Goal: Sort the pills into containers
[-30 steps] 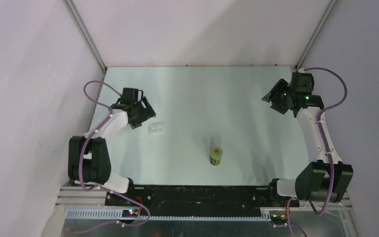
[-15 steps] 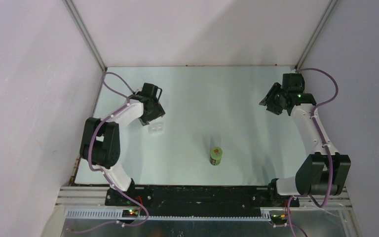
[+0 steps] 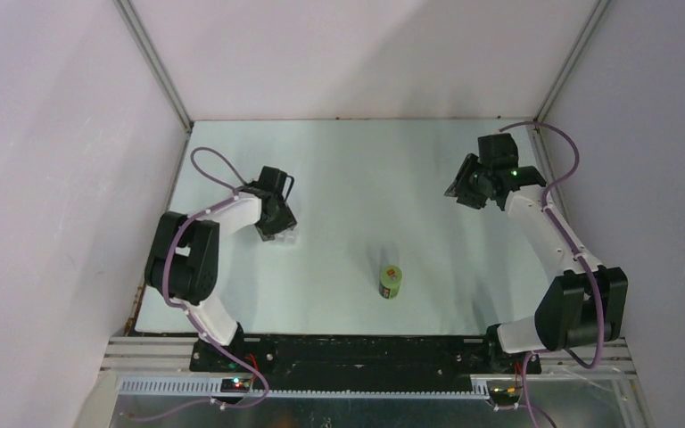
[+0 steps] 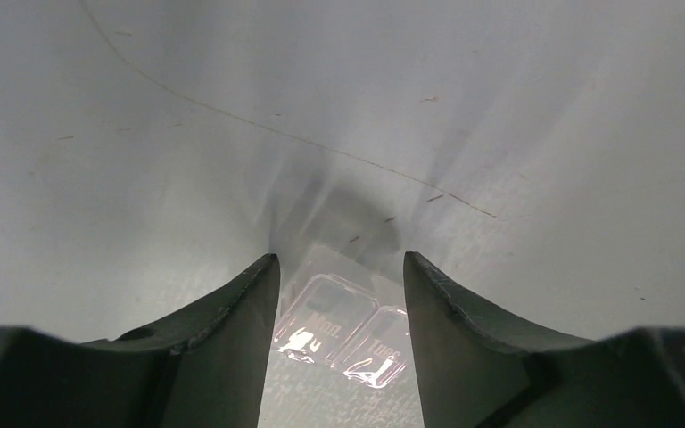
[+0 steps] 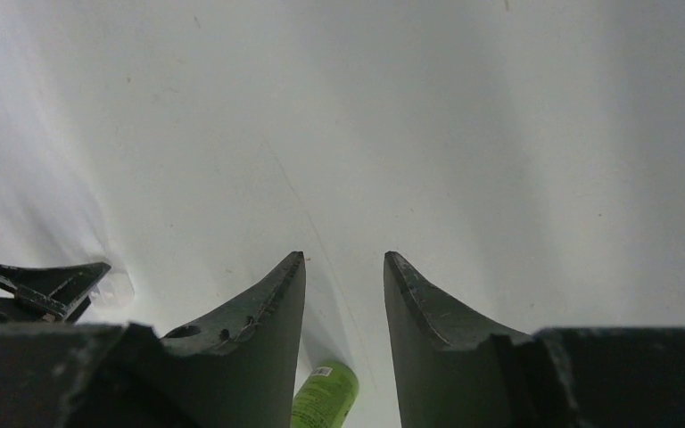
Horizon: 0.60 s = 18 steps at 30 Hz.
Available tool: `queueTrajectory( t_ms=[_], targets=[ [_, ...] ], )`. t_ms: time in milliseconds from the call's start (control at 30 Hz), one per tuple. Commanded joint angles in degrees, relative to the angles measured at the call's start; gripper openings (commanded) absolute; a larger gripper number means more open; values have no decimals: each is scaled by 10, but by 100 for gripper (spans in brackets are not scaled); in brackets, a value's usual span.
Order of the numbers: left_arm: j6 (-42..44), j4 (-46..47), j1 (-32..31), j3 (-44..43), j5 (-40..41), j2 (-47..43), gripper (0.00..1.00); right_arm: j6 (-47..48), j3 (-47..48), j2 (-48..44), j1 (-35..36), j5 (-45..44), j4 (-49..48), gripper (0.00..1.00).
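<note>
Left wrist view shows the left claw (image 4: 340,259) spread about as wide as the clear two-compartment box (image 4: 343,332). The box lies on the table (image 4: 544,134) between the fingers, back from the tips toward the palm. The claw has hold of nothing, and whether either finger touches the box's walls cannot be told. In the top external view this claw (image 3: 278,223) hangs directly over the box (image 3: 287,237), hiding most of it. The right claw (image 5: 344,256) is parted by a moderate gap and is empty too, with bare table ahead of its tips and the green bottle (image 5: 324,399) well away from them, on the side away from its own wrist. No pills show in any view; they may be inside the bottle, but that is a guess. The step in hand looks to be the left claw securing the box, so the task seems near its start. To do it well, I would centre the box evenly between the two fingers, lower until the tips reach down its walls close to the table, then close gently. Thin clear plastic is likely light and slick, so an off-centre pinch could spin it or squirt it out, and a hard squeeze could bow the walls. The compartments should end up level and steady before the right claw goes for the bottle
</note>
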<state>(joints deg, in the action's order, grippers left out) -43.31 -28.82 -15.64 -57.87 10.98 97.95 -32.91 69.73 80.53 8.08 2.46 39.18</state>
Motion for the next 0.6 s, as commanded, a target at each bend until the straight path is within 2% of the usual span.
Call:
queueTrajectory(
  t_ms=[0,233,333,400,567],
  targets=[
    [19,53,-3,31,-47,-16,57,-8,-3,-2,28,-25,-15,42],
    [44,111,-17,105,-88,-88,55,22,-5,33,128,2,-74,38],
    [50,95,-6,101,-70,-113,65,53,-4,64,191,37,-127,38],
    [44,78,9,94,-55,-135,72,76,1,89,229,59,-156,43],
    [18,33,64,78,-17,-194,73,139,25,159,312,135,-238,64]
  ],
)
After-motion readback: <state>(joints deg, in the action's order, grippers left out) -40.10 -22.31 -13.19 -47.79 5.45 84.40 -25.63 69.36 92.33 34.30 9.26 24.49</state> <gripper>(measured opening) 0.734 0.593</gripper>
